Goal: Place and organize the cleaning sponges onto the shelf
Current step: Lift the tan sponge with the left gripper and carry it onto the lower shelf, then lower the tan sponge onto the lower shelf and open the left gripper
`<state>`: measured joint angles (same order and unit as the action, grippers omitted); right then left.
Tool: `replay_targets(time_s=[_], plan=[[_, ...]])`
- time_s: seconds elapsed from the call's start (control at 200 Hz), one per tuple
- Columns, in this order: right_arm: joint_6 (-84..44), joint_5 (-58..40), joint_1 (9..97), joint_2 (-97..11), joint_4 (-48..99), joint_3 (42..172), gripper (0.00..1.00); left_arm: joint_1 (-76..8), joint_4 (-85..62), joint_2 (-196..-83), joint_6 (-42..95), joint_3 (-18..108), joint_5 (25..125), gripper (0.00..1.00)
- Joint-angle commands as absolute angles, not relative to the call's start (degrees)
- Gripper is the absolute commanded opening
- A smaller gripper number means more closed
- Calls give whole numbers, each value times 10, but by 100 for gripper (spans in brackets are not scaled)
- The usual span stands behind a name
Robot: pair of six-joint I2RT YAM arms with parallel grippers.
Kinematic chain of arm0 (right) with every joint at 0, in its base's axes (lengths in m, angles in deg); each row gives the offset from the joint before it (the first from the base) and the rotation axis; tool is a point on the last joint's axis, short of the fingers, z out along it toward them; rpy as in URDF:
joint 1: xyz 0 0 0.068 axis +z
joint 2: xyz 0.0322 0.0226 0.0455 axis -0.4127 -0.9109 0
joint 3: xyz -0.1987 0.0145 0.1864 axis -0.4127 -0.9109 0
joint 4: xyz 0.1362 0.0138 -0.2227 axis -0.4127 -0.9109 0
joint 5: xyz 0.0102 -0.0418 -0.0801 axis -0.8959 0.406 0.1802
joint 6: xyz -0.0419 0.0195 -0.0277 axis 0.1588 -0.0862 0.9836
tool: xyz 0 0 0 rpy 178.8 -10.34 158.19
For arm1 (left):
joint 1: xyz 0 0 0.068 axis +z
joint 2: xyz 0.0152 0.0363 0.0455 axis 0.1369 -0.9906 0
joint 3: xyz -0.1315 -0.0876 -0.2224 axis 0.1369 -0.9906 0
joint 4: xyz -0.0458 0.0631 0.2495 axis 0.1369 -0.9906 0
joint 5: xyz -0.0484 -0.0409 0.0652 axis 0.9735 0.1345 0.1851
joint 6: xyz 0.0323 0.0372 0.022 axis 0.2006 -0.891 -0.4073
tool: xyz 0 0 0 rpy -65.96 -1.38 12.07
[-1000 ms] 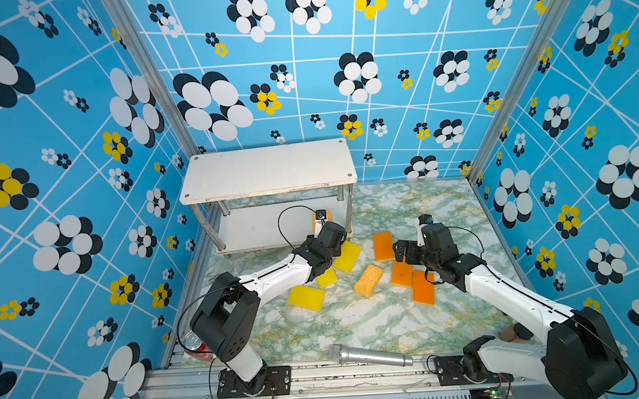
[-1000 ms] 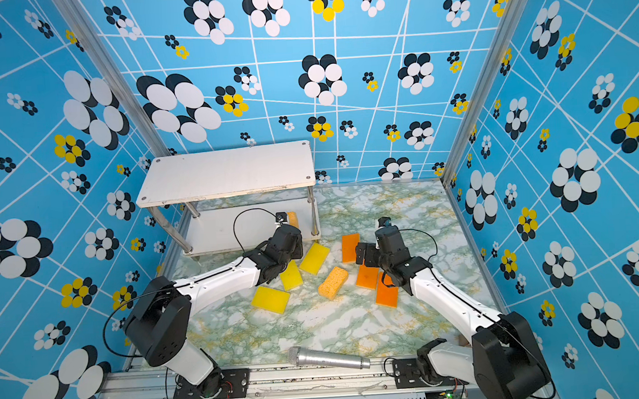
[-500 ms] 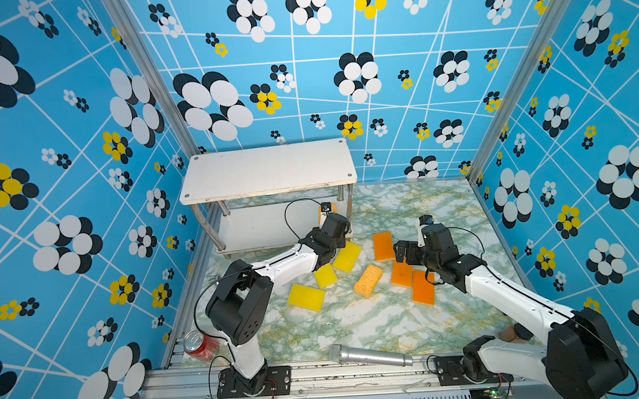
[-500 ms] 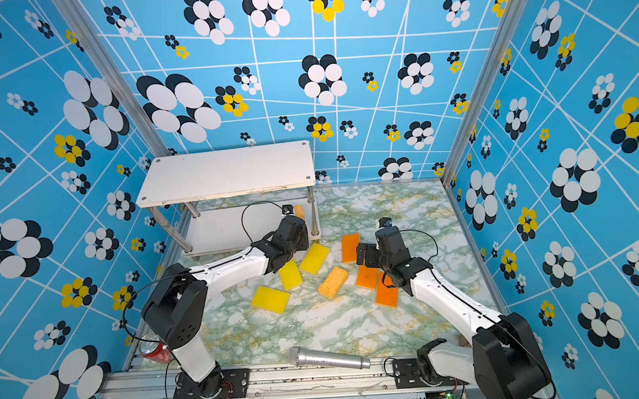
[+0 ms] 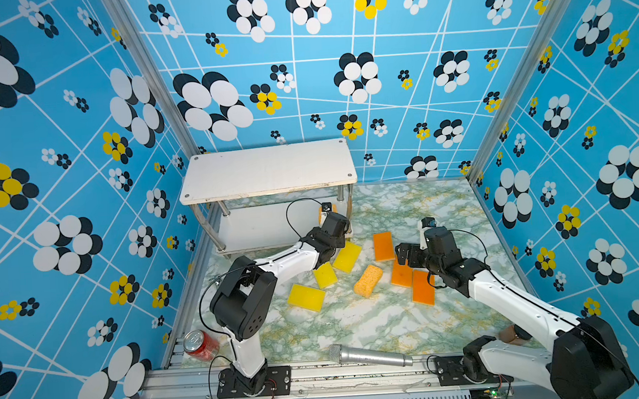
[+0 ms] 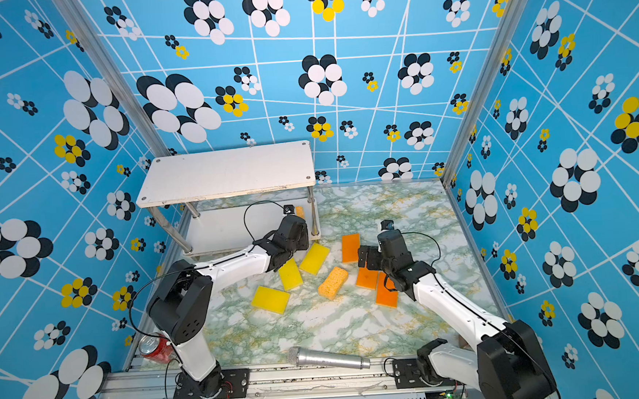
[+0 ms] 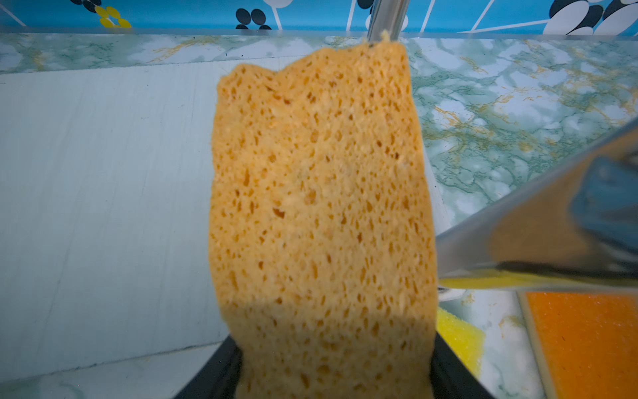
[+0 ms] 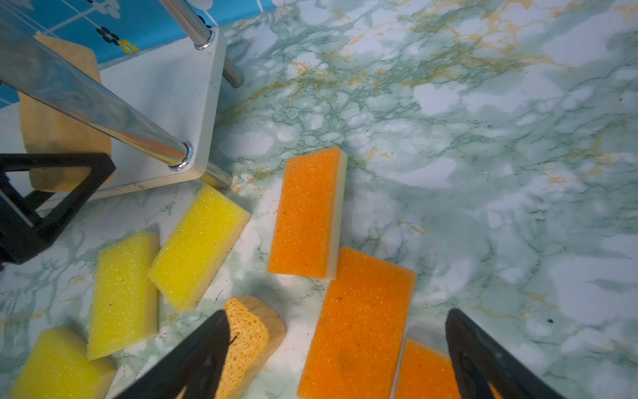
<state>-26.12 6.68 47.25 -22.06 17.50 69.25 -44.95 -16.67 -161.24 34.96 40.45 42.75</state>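
Observation:
My left gripper [image 5: 326, 218] is shut on a porous tan sponge [image 7: 321, 207] and holds it over the right end of the shelf's lower board [image 7: 103, 207], between the chrome legs. The shelf [image 5: 266, 169] stands at the back left with a bare top board. My right gripper [image 8: 336, 314] hangs open just above an orange sponge [image 8: 362, 311]. Three orange sponges [image 5: 383, 246], three yellow sponges [image 5: 347, 257] and a second tan sponge [image 5: 368, 280] lie loose on the marble floor in both top views.
A silver microphone [image 5: 369, 356] lies near the front edge. A red can [image 5: 199, 344] lies by the left arm's base. A chrome shelf leg [image 7: 535, 235] passes close beside the held sponge. Blue patterned walls enclose the floor.
The left arm has stretched toward the back, carrying the tan sponge in under the shelf's top board. The right arm has stayed still.

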Motion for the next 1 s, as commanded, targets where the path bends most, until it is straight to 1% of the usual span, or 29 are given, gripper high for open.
replay_targets(time_s=[0.0,0.11,0.12,0.135,0.235,0.995], plan=[[-258,79,478,-215,166,680,99,-444,-162,-1626,342,412,414,42],[-259,78,478,-217,166,680,99,-444,-170,-1628,341,416,412,42],[-259,78,478,-218,166,680,99,-444,-170,-1628,341,416,412,46],[-259,78,477,-217,167,680,99,-444,-170,-1628,341,415,411,47],[-259,79,478,-219,168,680,99,-443,-174,-1633,341,418,406,48],[-260,76,478,-233,174,680,99,-437,-154,-1664,353,422,395,48]])
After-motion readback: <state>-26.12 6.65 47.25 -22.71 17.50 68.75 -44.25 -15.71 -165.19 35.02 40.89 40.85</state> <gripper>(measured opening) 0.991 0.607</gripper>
